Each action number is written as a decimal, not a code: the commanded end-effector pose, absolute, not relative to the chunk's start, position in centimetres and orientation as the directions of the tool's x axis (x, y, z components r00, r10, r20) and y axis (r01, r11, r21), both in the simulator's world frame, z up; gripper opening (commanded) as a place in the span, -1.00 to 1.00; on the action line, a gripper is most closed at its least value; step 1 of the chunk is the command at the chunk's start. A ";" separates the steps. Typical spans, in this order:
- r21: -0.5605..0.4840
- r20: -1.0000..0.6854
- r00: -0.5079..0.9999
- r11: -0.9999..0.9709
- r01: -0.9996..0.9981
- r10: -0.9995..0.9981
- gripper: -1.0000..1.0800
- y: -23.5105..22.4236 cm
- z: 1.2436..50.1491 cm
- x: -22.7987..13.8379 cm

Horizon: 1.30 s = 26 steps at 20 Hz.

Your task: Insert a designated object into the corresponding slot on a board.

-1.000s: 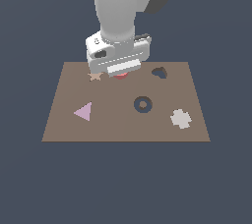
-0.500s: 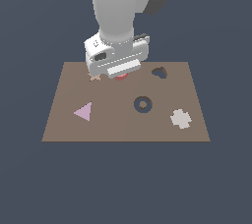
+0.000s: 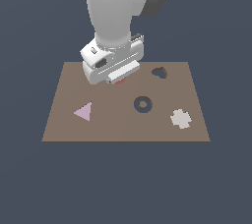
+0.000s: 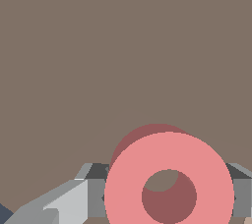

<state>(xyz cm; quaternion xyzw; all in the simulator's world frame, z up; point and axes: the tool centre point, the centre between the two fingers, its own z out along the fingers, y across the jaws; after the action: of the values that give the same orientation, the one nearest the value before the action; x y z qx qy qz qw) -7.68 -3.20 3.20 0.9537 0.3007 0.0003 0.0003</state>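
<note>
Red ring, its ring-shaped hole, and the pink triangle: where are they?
red ring (image 4: 170,161), wrist view, on its flat band.
ring-shaped slot (image 3: 142,104), exterior view, on its brown centre.
pink triangle (image 3: 84,112), exterior view, on its middle.

We see a pink triangle (image 3: 84,112) toward the exterior view's left, a pale cross (image 3: 181,118) toward its right, and a dark heart-shaped cut-out (image 3: 159,72) farther back.
</note>
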 end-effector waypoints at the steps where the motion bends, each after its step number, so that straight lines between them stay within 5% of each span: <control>1: 0.001 0.001 0.774 -0.774 0.634 0.634 -1.00 -3.4 3.3 -7.0; 15: 0.002 0.000 0.310 -0.310 0.951 0.951 -1.00 -3.2 3.6 -2.1; 26: 0.002 -0.001 -0.175 0.175 0.985 0.985 -1.00 -0.8 3.8 1.4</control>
<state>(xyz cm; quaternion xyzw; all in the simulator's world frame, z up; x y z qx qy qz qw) 0.99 -1.24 3.75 0.6689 0.7433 0.0006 0.0008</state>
